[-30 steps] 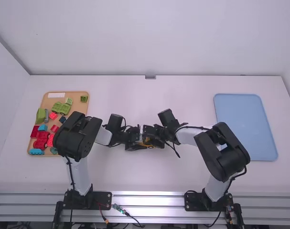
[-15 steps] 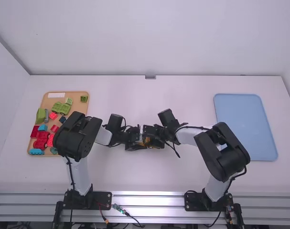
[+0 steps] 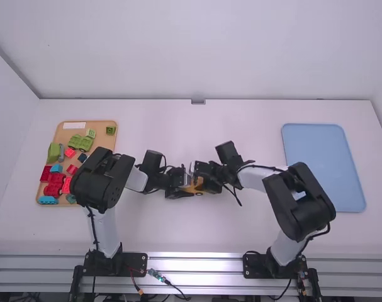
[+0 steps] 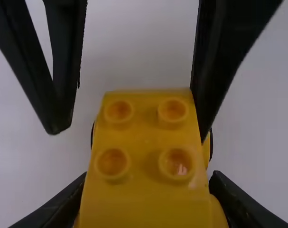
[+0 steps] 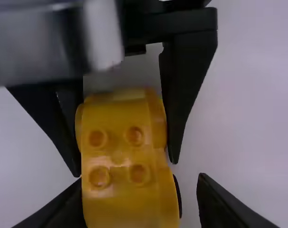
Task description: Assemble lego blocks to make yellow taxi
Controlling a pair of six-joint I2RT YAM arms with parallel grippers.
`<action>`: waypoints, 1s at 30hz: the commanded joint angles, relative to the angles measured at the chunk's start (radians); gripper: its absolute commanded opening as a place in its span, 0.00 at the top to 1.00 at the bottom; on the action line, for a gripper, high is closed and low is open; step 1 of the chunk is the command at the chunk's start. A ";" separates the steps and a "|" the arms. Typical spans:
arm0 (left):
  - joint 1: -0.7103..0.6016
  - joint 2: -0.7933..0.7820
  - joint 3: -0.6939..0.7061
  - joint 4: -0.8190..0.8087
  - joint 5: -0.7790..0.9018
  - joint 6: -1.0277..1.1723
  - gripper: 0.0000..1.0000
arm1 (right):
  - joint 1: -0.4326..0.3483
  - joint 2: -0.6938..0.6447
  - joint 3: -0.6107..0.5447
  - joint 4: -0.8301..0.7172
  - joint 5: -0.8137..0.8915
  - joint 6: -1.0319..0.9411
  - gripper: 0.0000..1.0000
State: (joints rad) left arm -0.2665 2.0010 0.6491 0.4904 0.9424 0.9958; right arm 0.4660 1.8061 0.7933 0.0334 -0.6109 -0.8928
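Yellow studded plastic block assembly (image 4: 144, 161) sits pinched between the jaws of the left gripper (image 4: 148, 184); the right gripper (image 5: 141, 183) stands parted astride it. Likely light, rigid and slick, it is best grasped by its flat sides, below the studs.

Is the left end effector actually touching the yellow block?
Touching. The right wrist view shows the left end effector with one finger against each side of the yellow block.
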 commanded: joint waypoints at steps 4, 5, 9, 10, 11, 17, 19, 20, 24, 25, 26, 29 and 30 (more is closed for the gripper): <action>-0.008 0.013 0.000 -0.009 -0.019 0.023 0.60 | -0.062 -0.027 -0.008 -0.028 -0.134 -0.073 0.38; -0.008 0.013 0.001 -0.009 -0.019 0.023 0.60 | -0.068 -0.027 -0.008 -0.033 -0.150 -0.081 0.37; -0.008 0.013 0.001 -0.008 -0.019 0.023 0.60 | -0.124 -0.051 -0.008 -0.104 -0.255 -0.173 0.29; -0.008 0.013 0.001 -0.008 -0.019 0.023 0.60 | -0.139 -0.062 -0.008 -0.126 -0.277 -0.195 0.27; -0.008 0.013 0.001 -0.008 -0.019 0.023 0.60 | -0.162 -0.078 -0.008 -0.158 -0.308 -0.227 0.24; -0.008 0.013 0.001 -0.008 -0.019 0.023 0.58 | -0.274 -0.150 -0.009 -0.331 -0.439 -0.422 0.12; -0.008 0.013 0.001 -0.008 -0.019 0.022 0.50 | -0.325 -0.164 -0.009 -0.388 -0.478 -0.484 0.05; -0.008 0.013 0.001 -0.009 -0.018 0.022 0.43 | -0.348 -0.165 -0.009 -0.408 -0.494 -0.504 0.01; -0.008 0.013 0.001 -0.010 -0.019 0.011 0.15 | -0.439 -0.164 -0.033 -0.455 -0.577 -0.590 0.01; -0.008 0.013 0.001 -0.003 -0.019 -0.008 0.04 | -0.459 -0.162 -0.051 -0.452 -0.606 -0.620 0.01; -0.008 0.013 0.001 0.000 -0.019 -0.018 0.01 | -0.470 -0.162 -0.062 -0.449 -0.622 -0.637 0.01; -0.008 0.013 0.001 0.023 -0.020 -0.062 0.01 | -0.502 -0.161 -0.116 -0.397 -0.666 -0.659 0.01; -0.008 0.005 0.001 0.025 -0.019 -0.088 0.01 | -0.506 -0.161 -0.141 -0.350 -0.676 -0.643 0.01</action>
State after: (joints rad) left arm -0.2665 2.0010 0.6498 0.5137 0.9379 0.9565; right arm -0.0319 1.6547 0.6998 -0.3584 -1.1969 -1.4929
